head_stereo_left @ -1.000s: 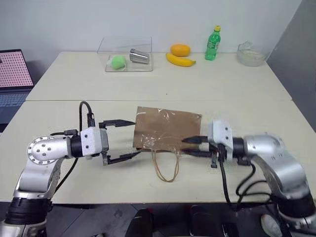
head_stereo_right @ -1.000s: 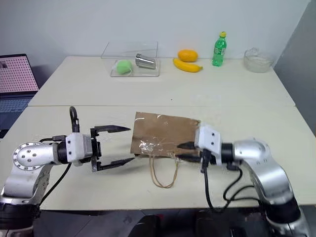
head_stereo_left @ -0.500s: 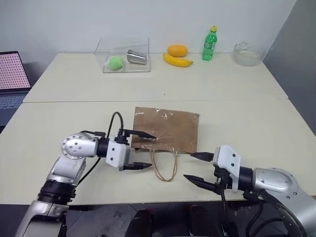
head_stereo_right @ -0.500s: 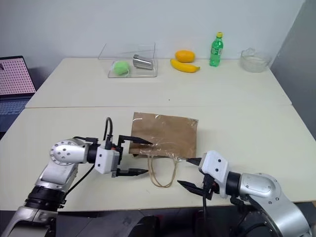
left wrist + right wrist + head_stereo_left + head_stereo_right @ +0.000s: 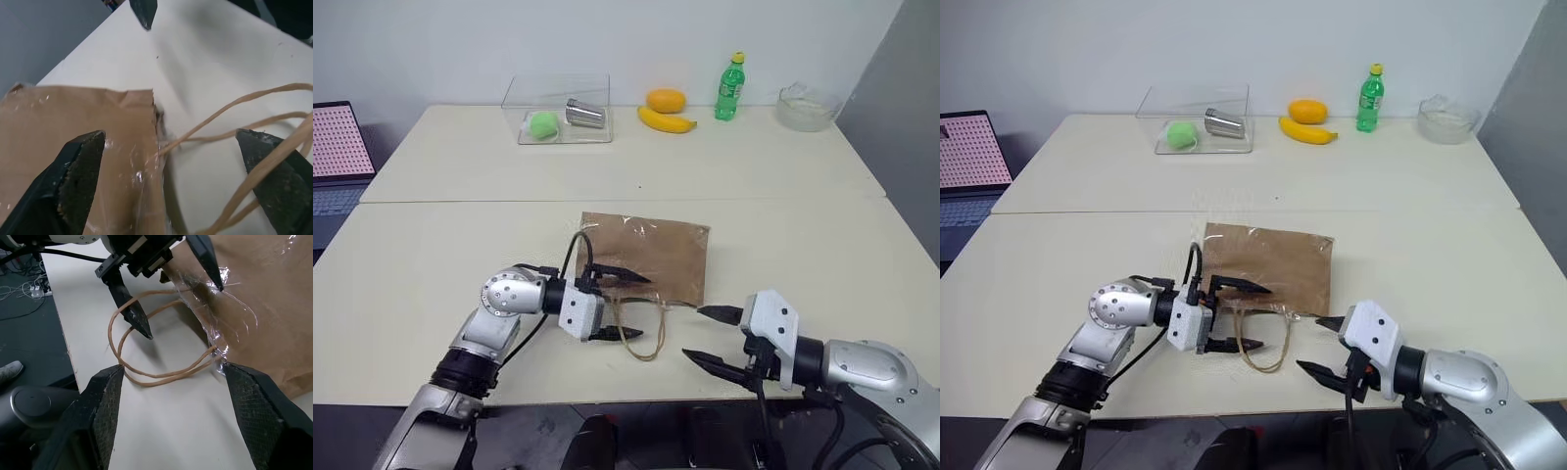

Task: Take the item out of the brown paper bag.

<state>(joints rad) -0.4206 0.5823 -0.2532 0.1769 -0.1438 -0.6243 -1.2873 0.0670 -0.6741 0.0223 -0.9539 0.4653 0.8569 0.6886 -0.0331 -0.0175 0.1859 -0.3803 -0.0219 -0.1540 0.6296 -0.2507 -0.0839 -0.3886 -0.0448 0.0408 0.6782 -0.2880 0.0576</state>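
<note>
Progress: we judge it early; bag unopened, nothing drawn out.
Brown paper bag (image 5: 646, 258): flat on the desk (image 5: 803, 211), crinkled at the mouth, cord handles (image 5: 644, 331) looped loose toward us.
Left jaws (image 5: 619, 305): released, spread across the bag's mouth corner, one finger over paper, one among the cords.
Right jaws (image 5: 715, 338): released, empty, beside the handles (apart).
Item: we cannot see it.

The brown paper bag (image 5: 646, 258) lies flat on the desk (image 5: 783, 211); the left tool (image 5: 628, 305) straddles its near-left corner, prongs apart; the right tool (image 5: 710, 336) gapes just beside its handles (image 5: 643, 333).
</note>
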